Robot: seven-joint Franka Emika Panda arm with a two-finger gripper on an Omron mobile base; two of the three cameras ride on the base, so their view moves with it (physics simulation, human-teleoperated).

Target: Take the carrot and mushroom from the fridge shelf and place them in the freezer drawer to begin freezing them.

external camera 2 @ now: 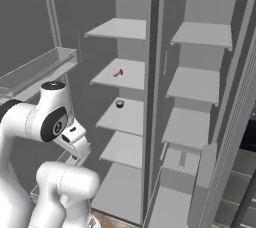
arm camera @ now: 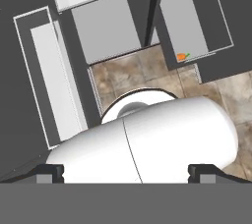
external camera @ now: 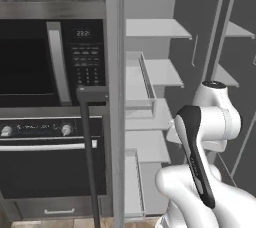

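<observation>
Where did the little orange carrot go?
In the hand view, the carrot lies at the near corner of a pale-grey drawer on the upper right, just above the brown tiled floor.

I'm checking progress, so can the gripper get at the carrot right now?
Probably not yet. The open gripper hangs well away from the carrot, which lies uncovered at a grey surface's edge; nothing blocks it, but the arm must move closer.

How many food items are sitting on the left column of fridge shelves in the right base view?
2: a small reddish item on the second shelf down, a small dark item on the shelf below. Others may be hidden.
</observation>
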